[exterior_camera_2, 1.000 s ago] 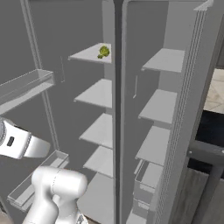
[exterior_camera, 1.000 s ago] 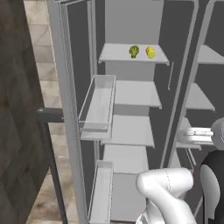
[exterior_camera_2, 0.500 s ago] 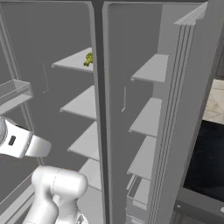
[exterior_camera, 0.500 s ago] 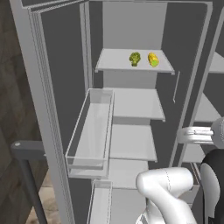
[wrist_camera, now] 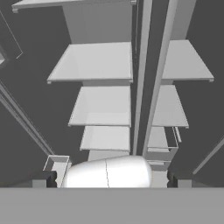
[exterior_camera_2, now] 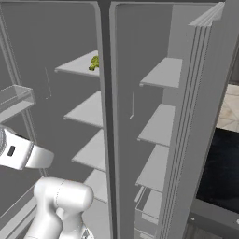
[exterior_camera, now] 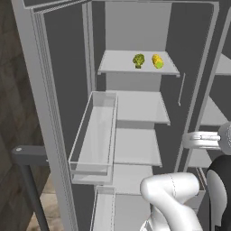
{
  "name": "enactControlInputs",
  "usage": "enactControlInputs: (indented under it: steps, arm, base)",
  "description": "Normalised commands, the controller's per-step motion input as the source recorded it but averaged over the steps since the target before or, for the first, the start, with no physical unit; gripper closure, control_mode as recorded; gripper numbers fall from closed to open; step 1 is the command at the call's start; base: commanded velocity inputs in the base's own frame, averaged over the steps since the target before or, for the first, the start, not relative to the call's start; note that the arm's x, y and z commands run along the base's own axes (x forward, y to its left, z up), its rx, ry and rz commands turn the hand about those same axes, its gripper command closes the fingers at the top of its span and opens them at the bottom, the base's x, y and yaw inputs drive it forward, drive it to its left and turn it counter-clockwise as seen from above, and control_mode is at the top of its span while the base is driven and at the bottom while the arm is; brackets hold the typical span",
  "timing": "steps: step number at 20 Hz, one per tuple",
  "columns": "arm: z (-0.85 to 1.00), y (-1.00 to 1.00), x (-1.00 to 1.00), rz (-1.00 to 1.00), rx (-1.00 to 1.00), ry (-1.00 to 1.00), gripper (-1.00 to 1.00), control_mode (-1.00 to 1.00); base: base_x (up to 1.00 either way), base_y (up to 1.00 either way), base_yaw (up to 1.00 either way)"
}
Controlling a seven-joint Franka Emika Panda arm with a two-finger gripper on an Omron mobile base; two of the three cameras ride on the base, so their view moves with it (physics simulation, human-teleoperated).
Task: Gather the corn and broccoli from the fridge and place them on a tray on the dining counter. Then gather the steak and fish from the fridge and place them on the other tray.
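Two vegetables wait on the fridge's (exterior_camera: 67,113) top shelf.
Broccoli (exterior_camera: 138,60) sits just beside corn (exterior_camera: 157,61); my hand (wrist_camera: 111,179), fingers apart, holds nothing, ready to reach them.

Fridge (exterior_camera: 67,54): you are looking into it with its left door swung open; grey inner walls, pale shelves stacked one below another.
Broccoli (exterior_camera: 138,60): you have it on the top shelf (exterior_camera: 117,63), well above and beyond the arm's wrist, upright, just left of the corn.
Corn (exterior_camera: 157,61): beside the broccoli on that same shelf, a small gap between them, yellow with a green end.
Door bin (exterior_camera: 92,135): clear, hanging on the open door, left of your arm and below the vegetables.
Arm (exterior_camera: 173,198): white, rising from lower right; its wrist reaches in from the right edge at mid height.
Dark handle (exterior_camera: 28,155): far left, below the bin.
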Motion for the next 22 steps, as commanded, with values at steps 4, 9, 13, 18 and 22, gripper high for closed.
enactControlInputs:
  steps: [4, 9, 13, 18, 22]
  arm:
    - [0.00, 0.00, 0.00, 0.00, 0.00, 0.00, -1.00, 1.00]
    - [0.00, 0.00, 0.00, 0.00, 0.00, 0.00, -1.00, 1.00]
    - [0.39, 0.00, 0.00, 0.04, 0.00, 0.00, -1.00, -1.00]
    - [0.23, -0.03, 0.00, 0.06, 0.00, 0.02, -1.00, -1.00]
    - [0.11, -0.04, 0.35, 0.02, 0.00, 0.00, -1.00, -1.00]
  base:
    - [0.06, 0.00, 0.02]
    - [0.00, 0.00, 0.04]
    - [0.00, 0.00, 0.00]
    - [0.00, 0.00, 0.00]
    - [0.00, 0.00, 0.00]
